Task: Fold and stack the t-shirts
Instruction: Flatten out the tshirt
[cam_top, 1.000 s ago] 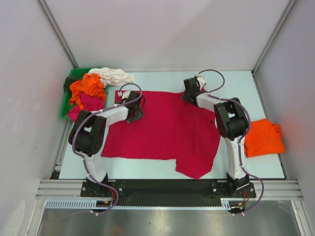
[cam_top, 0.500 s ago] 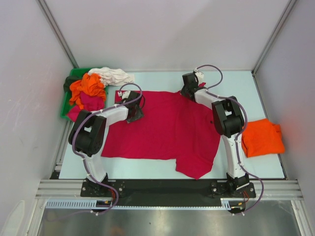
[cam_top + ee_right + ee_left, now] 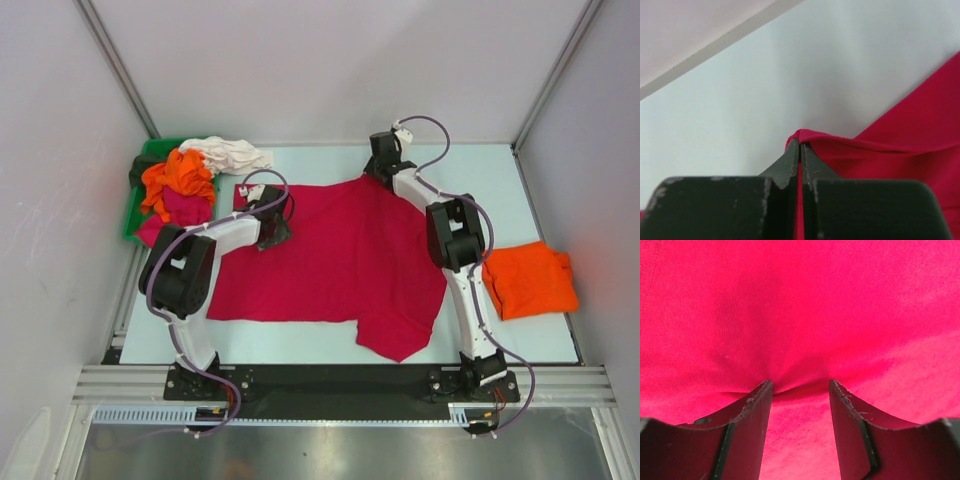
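A large crimson-red cloth t-shirt [image 3: 330, 260] lies spread nearly flat on the pale table [image 3: 480, 170], its long axis running roughly from 9 to 3 o'clock in the overhead view. The right gripper [image 3: 800, 143] is clenched on a small peak of the shirt's far edge, so the cloth falls away from it toward 6 and 7 o'clock. The left gripper [image 3: 800, 387] rests on the shirt near its 10 o'clock corner, jaws apart, with only a slight pucker of fabric between the tips and nothing grasped.

The coming fold likely turns on that far edge – the right arm holds it, and the body of the shirt lies nearer the arms' bases. A folded orange t-shirt [image 3: 530, 280] waits at 3 o'clock; more shirts are heaped in the green plastic bin [image 3: 135, 205].
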Controlling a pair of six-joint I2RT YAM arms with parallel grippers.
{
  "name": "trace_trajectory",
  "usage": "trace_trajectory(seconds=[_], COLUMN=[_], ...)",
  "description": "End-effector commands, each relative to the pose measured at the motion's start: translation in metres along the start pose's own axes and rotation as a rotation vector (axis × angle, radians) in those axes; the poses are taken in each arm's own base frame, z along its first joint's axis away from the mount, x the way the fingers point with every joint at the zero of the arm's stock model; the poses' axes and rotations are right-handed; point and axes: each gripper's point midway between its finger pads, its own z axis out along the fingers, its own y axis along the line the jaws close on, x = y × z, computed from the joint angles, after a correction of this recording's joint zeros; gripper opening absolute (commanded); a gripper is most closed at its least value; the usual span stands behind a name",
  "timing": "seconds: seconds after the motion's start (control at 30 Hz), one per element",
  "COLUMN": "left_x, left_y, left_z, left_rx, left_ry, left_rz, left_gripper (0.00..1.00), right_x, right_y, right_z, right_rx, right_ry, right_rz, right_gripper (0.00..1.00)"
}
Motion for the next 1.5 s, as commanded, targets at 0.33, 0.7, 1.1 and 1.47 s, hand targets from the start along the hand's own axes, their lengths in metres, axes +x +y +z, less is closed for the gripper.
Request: trace_trajectory(seconds=[0.33,0.7,1.1,1.47], left_x=[0.021,0.018,0.026,0.04], left_y=[0.008,-0.005,-0.012,-0.003], left_z=[-0.013,-0.015,-0.024,-0.034], left_rx=[0.008,0.04,0.057,0.049], left_ry=[0.06,0.058,0.06,0.068], left_rz=[-0.003,-0.006,0.021,0.052], left_gripper=[0.55,0.55,0.53,0.52], right_x=[-0.04,-0.097,-0.043,-0.025], right_y=[0.007,0.006,-0.014,-0.034], right_z=[0.027,-0.074,-0.066,-0.024], right_rx=[-0.005,-0.057,-0.021,0.063], right_ry=[-0.097,-0.251,-0.091,-0.007], right_rz=[-0.051,-0.026,-0.134,-0.173], right_gripper=[0.81,0.84,0.43,0.12])
